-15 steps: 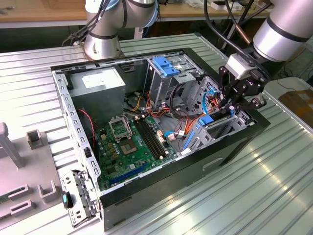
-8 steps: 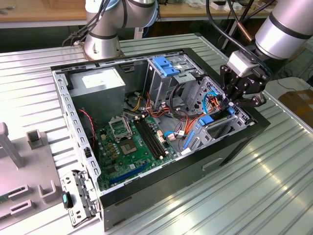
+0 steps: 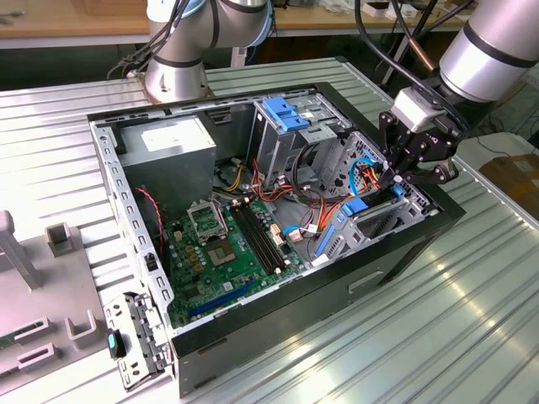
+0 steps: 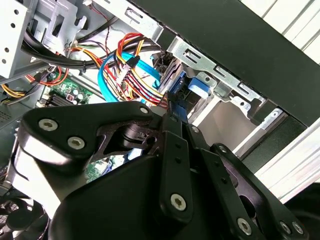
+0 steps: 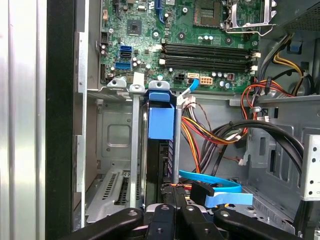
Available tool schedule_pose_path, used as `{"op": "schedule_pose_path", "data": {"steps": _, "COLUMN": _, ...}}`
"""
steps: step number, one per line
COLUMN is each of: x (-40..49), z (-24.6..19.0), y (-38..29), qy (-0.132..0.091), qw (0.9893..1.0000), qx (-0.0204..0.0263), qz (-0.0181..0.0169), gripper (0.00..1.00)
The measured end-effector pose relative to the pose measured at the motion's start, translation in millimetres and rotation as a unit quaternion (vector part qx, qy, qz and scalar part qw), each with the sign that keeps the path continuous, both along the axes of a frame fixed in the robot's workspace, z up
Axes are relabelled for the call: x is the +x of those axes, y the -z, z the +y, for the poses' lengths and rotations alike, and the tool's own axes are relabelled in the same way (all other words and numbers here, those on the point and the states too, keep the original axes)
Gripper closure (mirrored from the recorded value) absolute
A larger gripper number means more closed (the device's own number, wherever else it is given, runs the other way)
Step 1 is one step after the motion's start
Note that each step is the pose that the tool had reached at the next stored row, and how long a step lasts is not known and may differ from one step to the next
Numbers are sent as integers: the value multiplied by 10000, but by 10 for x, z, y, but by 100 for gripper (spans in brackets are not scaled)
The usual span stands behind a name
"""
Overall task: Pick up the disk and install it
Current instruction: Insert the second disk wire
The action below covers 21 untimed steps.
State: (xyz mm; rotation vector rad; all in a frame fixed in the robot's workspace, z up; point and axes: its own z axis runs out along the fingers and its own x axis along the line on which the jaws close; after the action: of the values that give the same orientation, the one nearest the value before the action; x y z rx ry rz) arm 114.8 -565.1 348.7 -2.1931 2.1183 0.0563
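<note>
Black gripper [image 5: 170, 212] fingers look shut at the end of the disk [image 5: 161, 145], standing on edge in its drive bay [image 5: 116, 150], so I'd push straight along the rails, no twisting.

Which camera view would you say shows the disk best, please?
The first wrist view: the disk stands edge-on in the drive bay, its blue rail facing the camera. The exterior view shows blue at the gripper; the second wrist view shows a blue sliver past it.

one computer case [image 3: 404, 244], one motherboard [image 3: 227, 252], two robot arms [image 3: 488, 42]
</note>
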Motion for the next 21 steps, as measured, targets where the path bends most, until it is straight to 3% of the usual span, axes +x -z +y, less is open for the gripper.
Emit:
{"op": "schedule_pose_path", "data": {"steps": 7, "x": 1, "z": 0, "y": -3, "qy": 0, "qw": 10000, "qx": 2, "qz": 6, "gripper": 89}}
{"op": "schedule_pose_path", "data": {"steps": 11, "x": 5, "z": 0, "y": -72, "qy": 0, "qw": 10000, "qx": 0, "qz": 78, "gripper": 89}}
{"op": "schedule_pose_path", "data": {"steps": 12, "x": 6, "z": 0, "y": -113, "qy": 0, "qw": 10000, "qx": 0, "qz": 98, "gripper": 89}}
{"op": "schedule_pose_path", "data": {"steps": 13, "x": 14, "z": 0, "y": -236, "qy": 0, "qw": 9999, "qx": -10, "qz": 150, "gripper": 89}}
{"op": "schedule_pose_path", "data": {"steps": 16, "x": 17, "z": 6, "y": -349, "qy": 1, "qw": 9998, "qx": -27, "qz": 213, "gripper": 89}}
{"op": "schedule_pose_path", "data": {"steps": 18, "x": 17, "z": 62, "y": -357, "qy": -7, "qw": 9997, "qx": -28, "qz": 261, "gripper": 89}}
{"op": "schedule_pose_path", "data": {"steps": 19, "x": 17, "z": 121, "y": -363, "qy": -24, "qw": 9995, "qx": -40, "qz": 302, "gripper": 89}}
{"op": "schedule_pose_path", "data": {"steps": 21, "x": 17, "z": 140, "y": -367, "qy": -23, "qw": 9995, "qx": -110, "qz": 304, "gripper": 89}}
